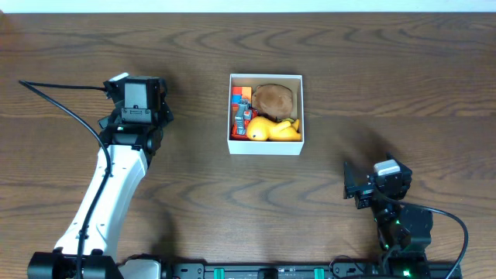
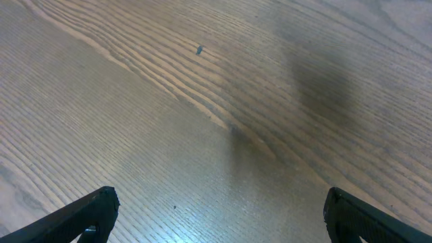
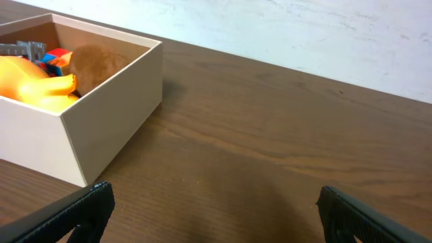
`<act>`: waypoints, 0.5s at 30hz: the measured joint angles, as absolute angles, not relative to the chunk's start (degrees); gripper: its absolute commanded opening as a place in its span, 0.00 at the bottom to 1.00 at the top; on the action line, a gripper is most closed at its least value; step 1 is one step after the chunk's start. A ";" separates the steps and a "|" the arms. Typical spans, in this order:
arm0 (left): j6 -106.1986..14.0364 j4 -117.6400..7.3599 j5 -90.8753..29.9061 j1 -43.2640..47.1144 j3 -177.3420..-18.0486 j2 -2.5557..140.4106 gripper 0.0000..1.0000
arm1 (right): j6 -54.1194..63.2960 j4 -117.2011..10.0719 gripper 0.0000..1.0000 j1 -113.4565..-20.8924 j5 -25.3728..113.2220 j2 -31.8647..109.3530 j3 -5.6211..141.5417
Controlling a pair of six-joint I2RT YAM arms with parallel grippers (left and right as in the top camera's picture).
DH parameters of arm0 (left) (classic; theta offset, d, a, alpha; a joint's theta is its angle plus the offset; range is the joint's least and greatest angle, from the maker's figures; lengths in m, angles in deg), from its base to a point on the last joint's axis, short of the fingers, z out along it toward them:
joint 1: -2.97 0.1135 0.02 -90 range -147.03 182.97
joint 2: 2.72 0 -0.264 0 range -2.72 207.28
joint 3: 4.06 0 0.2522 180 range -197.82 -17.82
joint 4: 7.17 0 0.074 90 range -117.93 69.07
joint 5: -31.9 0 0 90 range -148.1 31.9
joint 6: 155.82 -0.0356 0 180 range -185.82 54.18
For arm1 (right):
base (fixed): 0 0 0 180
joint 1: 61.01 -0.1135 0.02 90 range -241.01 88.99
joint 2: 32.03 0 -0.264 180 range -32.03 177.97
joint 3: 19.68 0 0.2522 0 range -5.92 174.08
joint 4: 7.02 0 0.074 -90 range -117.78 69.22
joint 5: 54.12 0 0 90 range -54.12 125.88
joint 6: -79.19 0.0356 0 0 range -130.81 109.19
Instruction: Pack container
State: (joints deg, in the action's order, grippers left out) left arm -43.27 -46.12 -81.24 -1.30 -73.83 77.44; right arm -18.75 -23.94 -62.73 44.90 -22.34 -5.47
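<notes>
Since both arms rest well apart from the container (image 1: 266,146), we judge the packing finished or paused. Our left gripper (image 1: 137,91) hangs spread wide over bare table (image 1: 387,70) toward the left edge, and our right gripper (image 1: 363,186) gapes empty near the front edge. Near the middle of the table, its low white walls enclose a yellow duck (image 1: 271,129), a brown lump (image 1: 273,98) and a colourful block toy (image 1: 242,105).

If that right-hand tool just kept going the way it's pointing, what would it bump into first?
Probably the table itself: the open right tool aims low across bare wood. The container sits off to its left, seemingly outside that line, though depth is unclear.
</notes>
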 measured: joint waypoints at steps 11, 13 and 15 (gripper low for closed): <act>-43.27 -46.01 -81.21 -1.54 -73.78 71.91 0.98 | -18.75 -23.94 0.99 -62.73 44.92 -22.34 -5.47; -43.27 -45.99 -81.21 -1.67 -73.78 66.32 0.98 | -18.75 -23.96 0.99 -62.73 44.92 -22.34 -5.47; -43.27 -46.06 -81.24 -1.69 -73.76 59.56 0.98 | -18.73 -23.94 0.99 -62.73 44.92 -22.34 -5.47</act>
